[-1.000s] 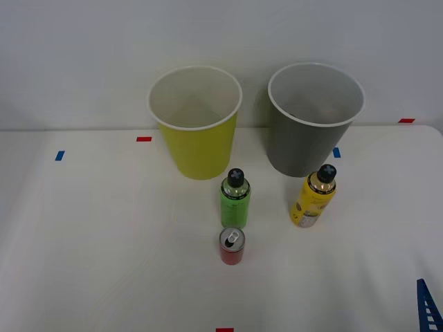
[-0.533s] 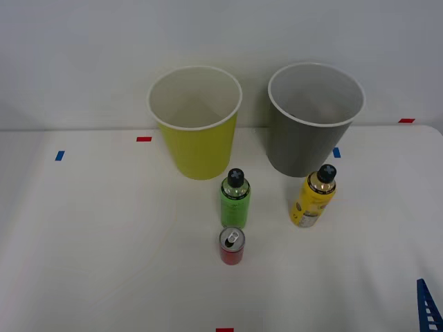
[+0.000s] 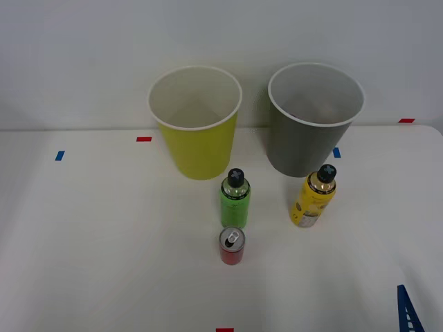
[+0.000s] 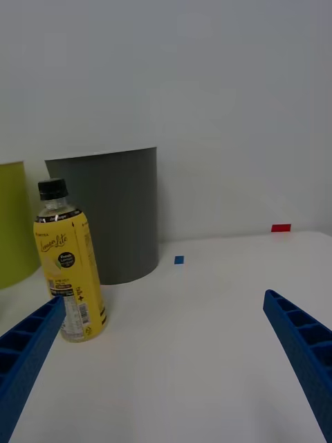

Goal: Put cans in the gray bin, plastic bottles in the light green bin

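Crept leftward: right gripper [image 4: 166, 387], fingers spread wide, empty, low near yellow bottle [image 4: 69, 266] standing before gray bin [image 4: 117, 214]. Could clip that bottle, toppling it.

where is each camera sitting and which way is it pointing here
Front view: above the arms, looking forward and down at the table; a blue finger at the lower right edge.
Right wrist view: low over the table, facing the wall; the open right tool.
Shared: yellow-label bottle, gray bin, light green bin.
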### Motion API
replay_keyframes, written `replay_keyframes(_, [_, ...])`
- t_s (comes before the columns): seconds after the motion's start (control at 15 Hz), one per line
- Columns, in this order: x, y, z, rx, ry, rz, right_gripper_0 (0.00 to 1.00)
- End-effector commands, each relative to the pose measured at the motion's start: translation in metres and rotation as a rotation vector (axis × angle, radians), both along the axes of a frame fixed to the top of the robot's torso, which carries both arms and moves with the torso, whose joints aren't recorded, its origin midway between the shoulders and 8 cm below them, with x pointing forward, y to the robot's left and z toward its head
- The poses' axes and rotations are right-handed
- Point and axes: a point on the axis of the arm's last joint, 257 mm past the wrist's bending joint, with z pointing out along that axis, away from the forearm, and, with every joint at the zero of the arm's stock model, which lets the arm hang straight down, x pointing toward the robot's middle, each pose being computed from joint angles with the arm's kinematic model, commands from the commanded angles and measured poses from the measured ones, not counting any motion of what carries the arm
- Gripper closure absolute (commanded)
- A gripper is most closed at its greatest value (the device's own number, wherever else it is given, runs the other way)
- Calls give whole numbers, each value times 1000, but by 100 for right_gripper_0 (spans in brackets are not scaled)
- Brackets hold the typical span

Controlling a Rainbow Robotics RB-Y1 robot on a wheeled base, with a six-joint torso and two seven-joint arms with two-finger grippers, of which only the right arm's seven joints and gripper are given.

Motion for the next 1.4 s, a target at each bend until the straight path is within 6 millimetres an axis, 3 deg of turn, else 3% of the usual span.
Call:
replay_keyframes(0.07, [14, 31, 1, 13, -25, 56, 0])
replay_keyframes(0.33, [65, 68, 5, 14, -50, 99, 0])
replay_keyframes(0.53, [103, 84, 10, -59, -60, 69, 0])
replay_keyframes(0.73, [128, 102, 8, -116, -41, 68, 0])
replay_keyframes(1.13, [168, 108, -11, -83, -14, 76, 0])
replay_keyframes(1.4, [190, 110, -6, -76, -13, 96, 0])
